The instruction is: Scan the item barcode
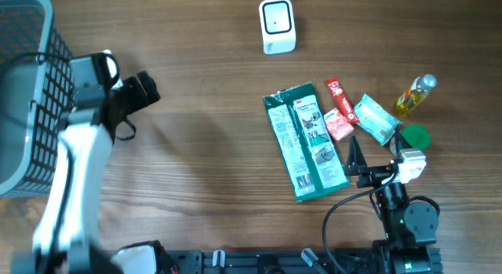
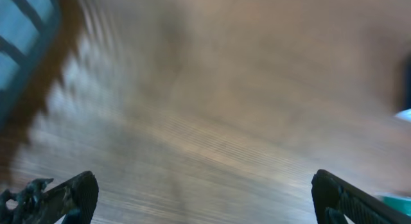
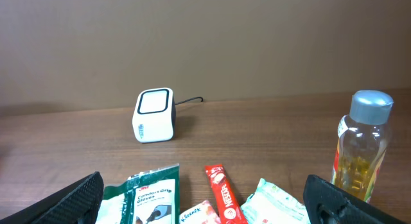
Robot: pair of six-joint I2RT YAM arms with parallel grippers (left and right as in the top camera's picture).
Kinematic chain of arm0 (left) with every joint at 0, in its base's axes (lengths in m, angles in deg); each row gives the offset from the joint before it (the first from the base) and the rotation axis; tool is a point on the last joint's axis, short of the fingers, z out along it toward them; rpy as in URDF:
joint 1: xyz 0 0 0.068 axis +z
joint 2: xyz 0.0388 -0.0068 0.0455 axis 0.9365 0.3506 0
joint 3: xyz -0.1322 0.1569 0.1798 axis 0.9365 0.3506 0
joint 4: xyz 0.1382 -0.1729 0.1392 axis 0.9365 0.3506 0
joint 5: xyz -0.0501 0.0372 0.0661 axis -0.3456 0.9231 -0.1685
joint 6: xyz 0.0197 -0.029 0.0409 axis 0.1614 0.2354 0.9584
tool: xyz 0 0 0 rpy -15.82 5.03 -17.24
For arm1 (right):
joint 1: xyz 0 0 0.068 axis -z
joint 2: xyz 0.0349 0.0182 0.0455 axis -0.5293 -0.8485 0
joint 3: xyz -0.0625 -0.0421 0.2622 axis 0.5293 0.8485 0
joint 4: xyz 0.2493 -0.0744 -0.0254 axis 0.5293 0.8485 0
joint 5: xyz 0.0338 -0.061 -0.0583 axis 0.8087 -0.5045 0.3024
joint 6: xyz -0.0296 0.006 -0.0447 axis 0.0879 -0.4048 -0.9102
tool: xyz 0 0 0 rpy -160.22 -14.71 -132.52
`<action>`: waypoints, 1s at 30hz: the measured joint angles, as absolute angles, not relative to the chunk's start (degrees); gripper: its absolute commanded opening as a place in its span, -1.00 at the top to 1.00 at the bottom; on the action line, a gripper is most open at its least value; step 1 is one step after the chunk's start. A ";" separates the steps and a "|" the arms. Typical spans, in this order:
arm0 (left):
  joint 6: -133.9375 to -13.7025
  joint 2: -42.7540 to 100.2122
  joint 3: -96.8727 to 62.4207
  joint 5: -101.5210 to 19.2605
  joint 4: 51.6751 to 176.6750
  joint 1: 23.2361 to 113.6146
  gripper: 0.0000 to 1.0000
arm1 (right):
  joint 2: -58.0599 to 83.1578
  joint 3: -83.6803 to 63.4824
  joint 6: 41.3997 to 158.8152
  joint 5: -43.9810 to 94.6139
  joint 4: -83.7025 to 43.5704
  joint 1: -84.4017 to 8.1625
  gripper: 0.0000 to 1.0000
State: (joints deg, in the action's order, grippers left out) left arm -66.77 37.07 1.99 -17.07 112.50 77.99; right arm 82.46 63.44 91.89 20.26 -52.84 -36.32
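Observation:
A white barcode scanner (image 1: 277,27) (image 3: 154,115) stands at the table's far middle. The items lie in a group at the right: a green glove pack (image 1: 306,140) (image 3: 144,198), a red stick sachet (image 1: 339,95) (image 3: 225,195), a pink tissue pack (image 1: 339,125) (image 3: 199,214), a teal pack (image 1: 375,118) (image 3: 276,201) and a bottle of yellow liquid (image 1: 413,95) (image 3: 359,150). My right gripper (image 1: 376,151) (image 3: 205,197) is open just in front of them, holding nothing. Far to the left, my left gripper (image 1: 143,89) (image 2: 205,197) is open over bare wood, also holding nothing.
A grey-blue plastic basket (image 1: 23,93) (image 2: 19,31) stands at the left edge beside the left arm. A green lid (image 1: 414,137) lies next to the right gripper. The scanner's cable runs off the far edge. The left wrist view is blurred.

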 measured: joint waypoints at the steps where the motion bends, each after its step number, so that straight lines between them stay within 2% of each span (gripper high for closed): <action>1: -66.77 31.69 2.03 -16.98 112.90 77.83 -1.00 | 82.48 63.44 91.89 20.26 -52.82 -36.32 -0.99; 7: -66.77 3.95 1.33 -16.98 112.57 77.73 -1.00 | 82.48 63.44 91.89 20.26 -52.82 -36.32 -0.99; 16: -66.77 -18.08 3.04 -17.00 115.76 77.73 -1.00 | 82.50 63.44 91.89 20.26 -52.77 -36.32 -1.00; 24: -66.79 -37.97 17.57 -17.00 115.98 76.04 -1.00 | 82.55 63.44 91.89 20.28 -52.82 -36.32 -1.00; 30: -66.81 -42.03 29.35 -17.35 96.92 73.33 -1.00 | 82.55 63.44 91.89 20.28 -52.82 -36.32 -0.99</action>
